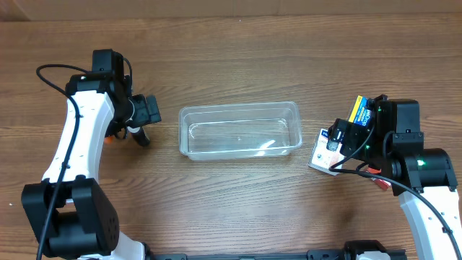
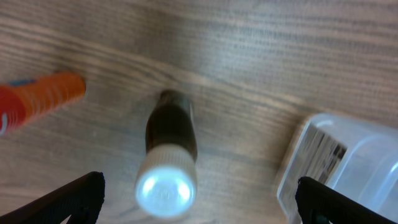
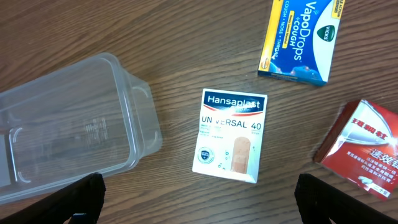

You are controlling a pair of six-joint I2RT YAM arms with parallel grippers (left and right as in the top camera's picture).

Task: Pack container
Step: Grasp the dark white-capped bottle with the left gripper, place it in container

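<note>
White-capped bottle (image 2: 166,158) sits left of the container (image 1: 238,107), between my wide-spread, empty left fingers (image 2: 78,196); right of it, my right fingers (image 3: 81,196) gape empty above a plaster box (image 3: 230,134).

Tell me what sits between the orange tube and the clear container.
A small dark bottle with a white cap sits between the orange tube and the container, touching neither. The left wrist view shows it.

Container (image 1: 238,107) clear. Plaster box (image 3: 229,134) white w/ blue logo (image 3: 235,102); cough-drop box (image 3: 301,37) blue/yellow (green badge (image 3: 324,33)); third box (image 3: 364,149) red. Bottle (image 2: 171,127) dark, maybe brown, white cap (image 2: 165,190); tube (image 2: 40,99) orange.
</note>
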